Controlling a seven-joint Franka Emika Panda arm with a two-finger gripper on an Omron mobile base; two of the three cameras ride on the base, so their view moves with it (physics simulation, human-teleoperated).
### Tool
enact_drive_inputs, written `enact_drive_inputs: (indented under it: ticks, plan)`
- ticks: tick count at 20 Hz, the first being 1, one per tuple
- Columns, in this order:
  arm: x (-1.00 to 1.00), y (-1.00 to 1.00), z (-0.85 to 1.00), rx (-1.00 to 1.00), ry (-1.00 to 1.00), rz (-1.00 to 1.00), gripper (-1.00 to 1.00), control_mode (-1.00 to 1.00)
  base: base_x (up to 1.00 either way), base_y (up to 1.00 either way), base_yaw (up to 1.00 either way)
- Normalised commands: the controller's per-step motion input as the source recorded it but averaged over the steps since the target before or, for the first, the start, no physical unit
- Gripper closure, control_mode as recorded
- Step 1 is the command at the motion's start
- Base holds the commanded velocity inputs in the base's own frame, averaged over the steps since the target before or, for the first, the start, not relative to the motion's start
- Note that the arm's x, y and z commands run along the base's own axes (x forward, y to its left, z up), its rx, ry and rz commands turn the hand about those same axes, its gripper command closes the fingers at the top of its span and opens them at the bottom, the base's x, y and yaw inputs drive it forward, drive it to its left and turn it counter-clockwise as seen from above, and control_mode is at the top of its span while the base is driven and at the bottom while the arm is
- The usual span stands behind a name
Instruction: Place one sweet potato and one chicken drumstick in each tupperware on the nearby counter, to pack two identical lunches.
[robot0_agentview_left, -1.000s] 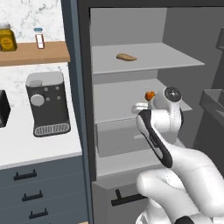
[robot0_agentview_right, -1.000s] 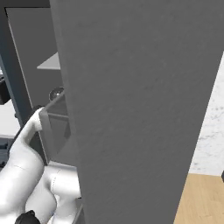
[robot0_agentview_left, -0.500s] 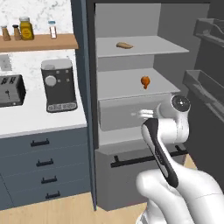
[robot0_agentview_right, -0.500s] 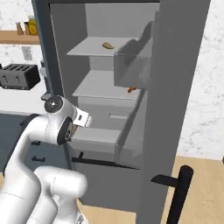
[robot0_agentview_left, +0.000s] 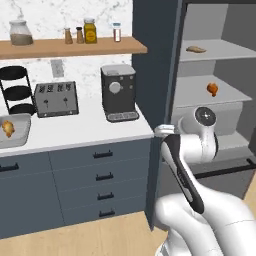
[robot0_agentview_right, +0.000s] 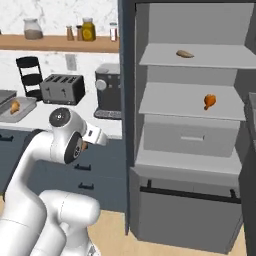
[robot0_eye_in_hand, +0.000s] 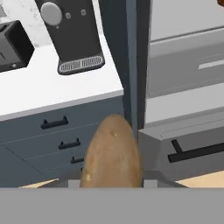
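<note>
A tan-brown sweet potato (robot0_eye_in_hand: 113, 151) fills the lower middle of the hand view, with my gripper (robot0_eye_in_hand: 113, 183) shut on it. The hand (robot0_agentview_right: 94, 137) hangs in front of the drawers, at the counter's right end beside the open fridge. A second sweet potato (robot0_agentview_left: 196, 49) lies on the fridge's top shelf. One chicken drumstick (robot0_agentview_left: 212, 89) rests on the shelf below. Another chicken drumstick (robot0_agentview_left: 7, 127) lies in a grey tupperware (robot0_agentview_left: 21, 136) at the far left of the white counter (robot0_agentview_left: 80, 131).
A black coffee machine (robot0_agentview_left: 119, 92), a toaster (robot0_agentview_left: 55, 98) and a black tiered stand (robot0_agentview_left: 19, 90) stand along the counter's back. A wooden shelf (robot0_agentview_left: 70, 46) with jars hangs above. The fridge's dark side wall (robot0_agentview_left: 155, 75) and lower drawer (robot0_agentview_right: 185, 205) lie to the right.
The whole picture has shifted: the base has turned away from the fridge toward the counter on the left. The sweet potato stays in the gripper.
</note>
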Motion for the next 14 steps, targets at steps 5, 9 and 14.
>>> enact_drive_inputs:
  ticks: [5, 9, 14]
  plan:
    - [0.00, 0.00, 0.00, 0.00, 0.00, 0.00, 1.00, 1.00, 0.86, 1.00, 0.00]
    - [0.00, 0.00, 0.00, 0.00, 0.00, 0.00, 1.00, 1.00, 0.97, 1.00, -0.01]
    - [0.00, 0.00, 0.00, 0.00, 0.00, 0.00, 1.00, 1.00, 0.79, 1.00, -0.03]
